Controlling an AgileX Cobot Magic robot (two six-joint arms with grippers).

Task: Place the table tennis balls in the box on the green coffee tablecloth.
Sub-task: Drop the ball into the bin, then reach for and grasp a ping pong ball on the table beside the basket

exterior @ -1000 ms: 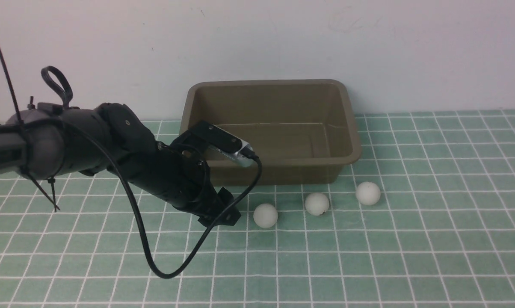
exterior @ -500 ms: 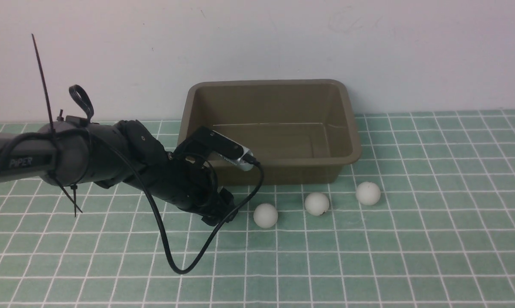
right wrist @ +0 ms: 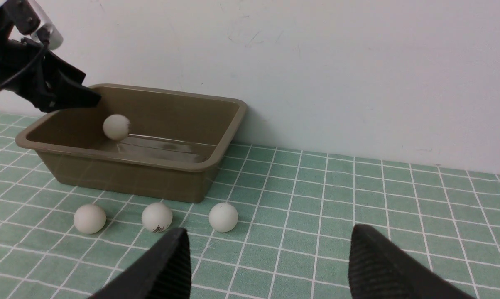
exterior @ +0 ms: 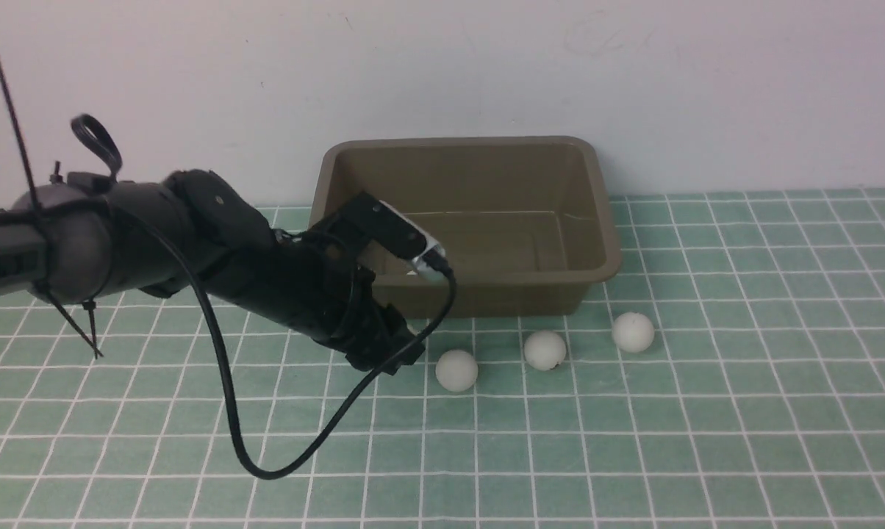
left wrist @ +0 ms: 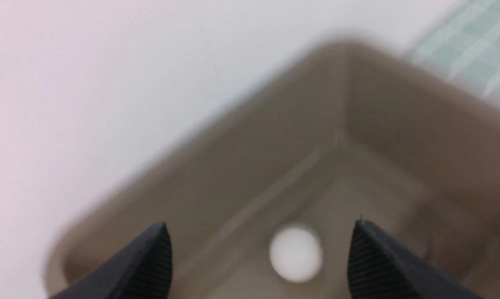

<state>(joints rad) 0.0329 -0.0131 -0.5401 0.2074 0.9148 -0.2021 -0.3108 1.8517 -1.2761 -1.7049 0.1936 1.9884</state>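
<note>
The olive-brown box (exterior: 593, 220) stands on the green coffee tablecloth (exterior: 707, 411) against the wall. Three table tennis balls (exterior: 456, 369) (exterior: 545, 350) (exterior: 632, 332) lie in a row on the cloth just in front of it. Over the box's near-left corner, my left gripper (left wrist: 261, 226) is open. A blurred white ball (left wrist: 295, 253) sits loose inside the box beyond its fingers, touching neither; the right wrist view shows that ball (right wrist: 116, 126) in the box's left half. My right gripper (right wrist: 270, 230) is open over bare cloth, with nothing between its fingers.
A plain white wall (exterior: 633, 73) rises right behind the box. The left arm (exterior: 192, 250) and its looping black cable (exterior: 266, 470) cover the cloth to the left of the balls. The cloth runs on to the right.
The left arm dipped half a second ago, then lifted again with its wrist nearer the box's near-left rim. The three balls on the cloth have not moved.
</note>
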